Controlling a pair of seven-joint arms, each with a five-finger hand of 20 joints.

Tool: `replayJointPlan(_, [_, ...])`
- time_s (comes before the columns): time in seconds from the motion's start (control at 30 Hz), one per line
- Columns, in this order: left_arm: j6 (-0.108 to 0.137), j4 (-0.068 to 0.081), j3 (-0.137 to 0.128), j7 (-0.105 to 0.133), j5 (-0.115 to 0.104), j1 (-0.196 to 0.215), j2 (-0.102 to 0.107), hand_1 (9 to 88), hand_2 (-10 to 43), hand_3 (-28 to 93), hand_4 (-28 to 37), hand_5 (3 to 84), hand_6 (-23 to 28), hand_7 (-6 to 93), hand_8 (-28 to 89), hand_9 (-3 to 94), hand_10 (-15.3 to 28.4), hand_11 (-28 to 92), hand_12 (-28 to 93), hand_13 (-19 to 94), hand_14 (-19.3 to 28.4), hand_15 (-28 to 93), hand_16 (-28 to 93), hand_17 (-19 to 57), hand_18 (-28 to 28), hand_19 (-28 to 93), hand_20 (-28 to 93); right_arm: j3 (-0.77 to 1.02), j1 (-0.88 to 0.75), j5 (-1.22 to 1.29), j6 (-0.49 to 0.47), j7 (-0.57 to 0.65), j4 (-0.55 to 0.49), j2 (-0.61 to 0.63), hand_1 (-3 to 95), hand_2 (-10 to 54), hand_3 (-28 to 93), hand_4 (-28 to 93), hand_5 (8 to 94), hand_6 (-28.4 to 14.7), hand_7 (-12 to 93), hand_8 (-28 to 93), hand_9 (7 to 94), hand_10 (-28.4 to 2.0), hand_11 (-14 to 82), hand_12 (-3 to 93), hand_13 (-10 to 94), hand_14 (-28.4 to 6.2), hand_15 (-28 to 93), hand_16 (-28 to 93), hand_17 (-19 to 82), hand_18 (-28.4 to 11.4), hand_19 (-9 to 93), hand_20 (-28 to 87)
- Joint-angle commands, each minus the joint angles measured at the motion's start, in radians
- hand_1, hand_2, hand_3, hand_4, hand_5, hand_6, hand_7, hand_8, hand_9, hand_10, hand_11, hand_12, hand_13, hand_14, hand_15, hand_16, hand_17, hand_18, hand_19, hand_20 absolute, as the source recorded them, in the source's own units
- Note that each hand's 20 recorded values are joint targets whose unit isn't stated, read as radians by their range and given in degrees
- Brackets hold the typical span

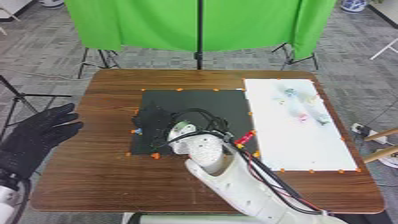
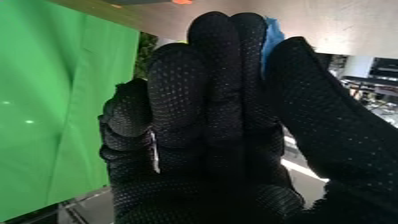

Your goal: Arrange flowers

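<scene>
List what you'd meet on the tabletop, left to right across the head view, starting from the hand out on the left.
Left hand → dark mat, with the right hand over it → white sheet, with small pink and blue pieces on it.

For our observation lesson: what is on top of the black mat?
The robot's right hand and arm are over the black mat, with something blue beside the hand. Whatever lies beneath them is covered.
</scene>
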Motion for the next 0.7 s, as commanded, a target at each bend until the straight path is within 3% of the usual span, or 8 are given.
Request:
replayJointPlan(0.03, [-0.006, 0.004, 0.003, -0.010, 0.004, 0.006, -0.005, 29.3, 4.4, 70, -24.7, 40.5, 4.3, 21.1, -12, 35.8, 11.2, 29, 14, 30, 14.3, 43, -4, -5.7, 22.3, 52, 1, 0.003, 0.004, -0.070, 0.019, 0.025, 0.026, -0.017, 44.1, -9.5, 87, -25, 75.1, 1.5, 43, -13, 87.0, -4.7, 18.7, 48.7, 73, -3.7, 60, 35, 33, -17.9, 85, 44])
replayJointPlan(0.3, [-0.008, 0.011, 0.016, -0.016, 0.002, -0.009, 0.003, 30.7, 5.0, 70, -23.4, 45.0, 10.9, 11.8, -7, 34.7, 21.5, 20, 17, 22, 23.0, 41, -3, -8.2, 23.3, 51, 2, 0.013, 0.006, -0.113, 0.026, 0.034, 0.061, -0.030, 43.8, -9.5, 86, -28, 73.7, 2.8, 44, -15, 85.8, -3.1, 19.5, 48.4, 73, -2.0, 60, 35, 32, -17.0, 85, 44])
replayJointPlan(0.53, [-0.010, 0.008, 0.016, -0.016, 0.003, -0.006, 0.000, 31.1, 5.2, 70, -22.7, 47.2, 13.7, 7.6, -4, 34.5, 25.4, 13, 20, 20, 26.4, 34, 1, -9.0, 23.4, 49, 5, 0.000, 0.013, -0.120, 0.023, 0.077, 0.070, -0.025, 43.0, -9.5, 86, -28, 72.1, 3.5, 46, -16, 85.1, -2.4, 20.1, 48.2, 72, -1.5, 60, 35, 32, -16.7, 85, 44])
replayJointPlan(0.7, [-0.013, 0.008, 0.016, -0.015, 0.004, -0.005, -0.001, 31.2, 5.5, 69, -22.5, 46.9, 13.7, 7.1, -4, 34.1, 25.1, 12, 20, 20, 25.4, 32, 2, -9.1, 23.4, 48, 6, -0.009, 0.024, -0.091, 0.023, 0.115, 0.058, -0.020, 41.3, -9.5, 85, -28, 69.7, 3.5, 49, -17, 83.7, -1.8, 20.7, 48.1, 72, -1.5, 60, 34, 32, -16.5, 84, 44])
